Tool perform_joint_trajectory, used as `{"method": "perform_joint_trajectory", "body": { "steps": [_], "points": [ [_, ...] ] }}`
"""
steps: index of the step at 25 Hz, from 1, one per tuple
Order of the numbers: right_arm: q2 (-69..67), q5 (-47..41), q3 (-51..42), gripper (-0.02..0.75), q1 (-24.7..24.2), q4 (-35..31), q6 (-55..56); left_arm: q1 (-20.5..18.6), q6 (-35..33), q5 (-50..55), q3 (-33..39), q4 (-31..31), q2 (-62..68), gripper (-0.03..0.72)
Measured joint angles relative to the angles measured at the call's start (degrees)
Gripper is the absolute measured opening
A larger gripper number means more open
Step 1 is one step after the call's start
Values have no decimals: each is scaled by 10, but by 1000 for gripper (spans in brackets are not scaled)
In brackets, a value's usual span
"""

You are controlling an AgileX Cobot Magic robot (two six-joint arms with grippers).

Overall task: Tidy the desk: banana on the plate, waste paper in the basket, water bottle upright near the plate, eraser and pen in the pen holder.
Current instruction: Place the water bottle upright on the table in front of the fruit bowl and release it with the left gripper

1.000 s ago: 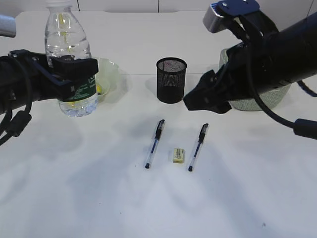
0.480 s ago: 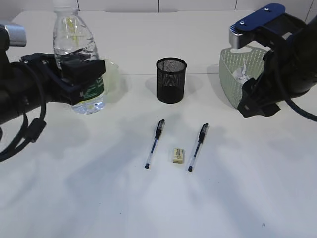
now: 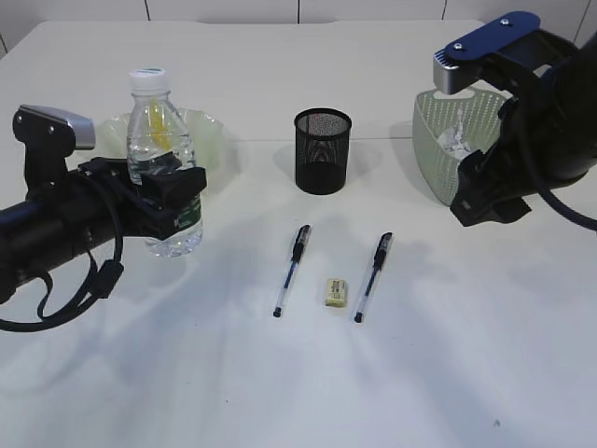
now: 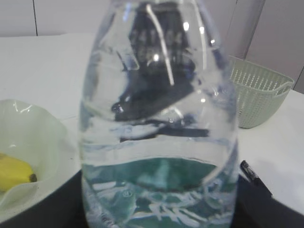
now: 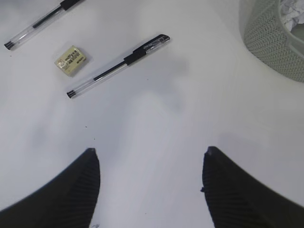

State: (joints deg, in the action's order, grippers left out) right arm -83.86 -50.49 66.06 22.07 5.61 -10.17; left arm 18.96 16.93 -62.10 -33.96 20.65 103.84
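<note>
- Left gripper was clamped around the water bottle at its dark green label, holding it upright near the left edge of the tabletop; whether its base touched the surface could not be told.
- Right gripper hovered with its jaws spread wide and nothing between them, above bare tabletop toward the right edge.
- The plate sat just behind the bottle, toward the far left corner, and the left wrist view showed the banana lying in it.
- The basket stood at the far right, partly hidden by the right arm, with the waste paper inside it.
- The pen holder stood upright near the middle of the far side, between plate and basket.
- Two pens lay in front of it: the left pen and the right pen, roughly parallel, caps pointing away from the near edge.
- The eraser lay flat between the pens' lower ends, closer to the right one and touching neither.
</note>
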Motion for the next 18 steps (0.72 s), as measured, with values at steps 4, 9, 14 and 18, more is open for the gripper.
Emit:
{"method": "perform_joint_trajectory", "body": {
  "steps": [4,9,14,18],
  "points": [
    [0,-1,0,505,0,0,0,0,-7,-1,-1,-3,11,407],
    [0,-2,0,505,0,0,0,0,-55,-2,-8,-7,37,406],
    [0,-4,0,505,0,0,0,0,-74,-1,-36,-9,64,403],
    [0,-5,0,505,0,0,0,0,-76,-2,-66,-11,93,403]
  ]
}}
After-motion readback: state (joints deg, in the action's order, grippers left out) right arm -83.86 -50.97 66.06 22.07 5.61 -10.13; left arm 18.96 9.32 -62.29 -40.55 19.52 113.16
